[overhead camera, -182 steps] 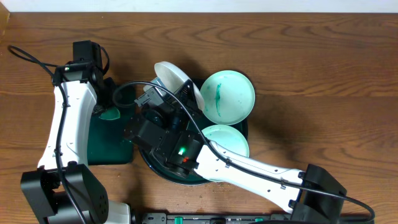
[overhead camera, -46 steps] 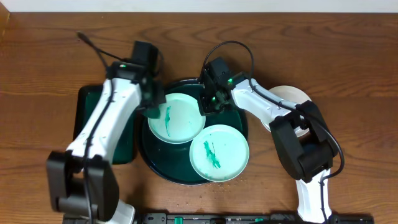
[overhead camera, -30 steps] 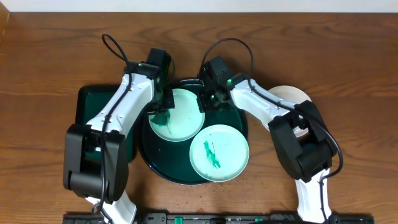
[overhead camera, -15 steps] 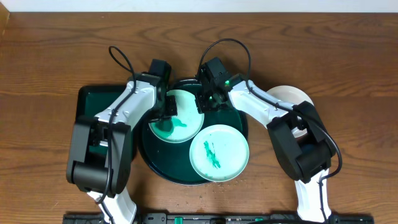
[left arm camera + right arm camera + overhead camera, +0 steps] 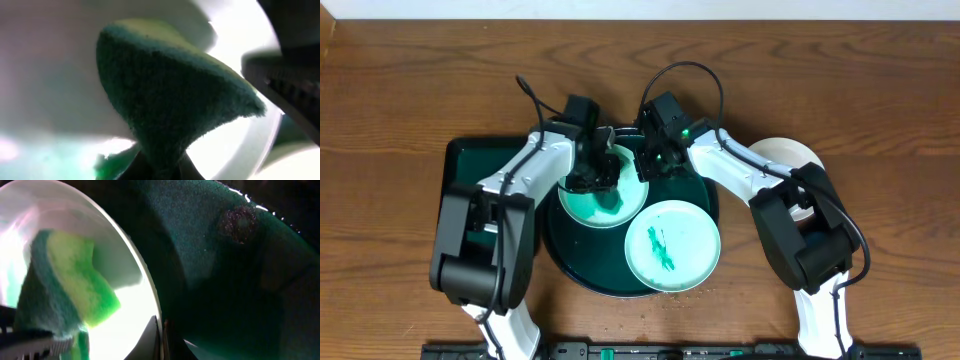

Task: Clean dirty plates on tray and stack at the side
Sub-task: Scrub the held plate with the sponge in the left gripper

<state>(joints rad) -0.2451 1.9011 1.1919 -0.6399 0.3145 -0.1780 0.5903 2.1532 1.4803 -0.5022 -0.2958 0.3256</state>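
Note:
The large round dark tray [image 5: 570,262] holds two pale teal plates. My left gripper [image 5: 596,172] is shut on a green sponge [image 5: 170,100] and presses it onto the upper-left teal plate [image 5: 582,210], which is smeared green. My right gripper [image 5: 650,166] is shut on that plate's right rim [image 5: 145,287]; the sponge also shows in the right wrist view [image 5: 70,285]. The second teal plate [image 5: 685,245], with a green smear, lies at the tray's front right. The white plate [image 5: 788,152] lies on the table to the right, partly hidden by my right arm.
A smaller rectangular dark tray [image 5: 470,170] lies left of the round tray, under my left arm. The dark tray floor [image 5: 225,280] fills the right of the right wrist view. Bare wooden table [image 5: 880,120] surrounds everything.
My left gripper has swept the sponge rightward across the upper teal plate, spreading the green smear. My right gripper has come down and closed on the plate's rim. Earlier, the white plate went from tray to table.

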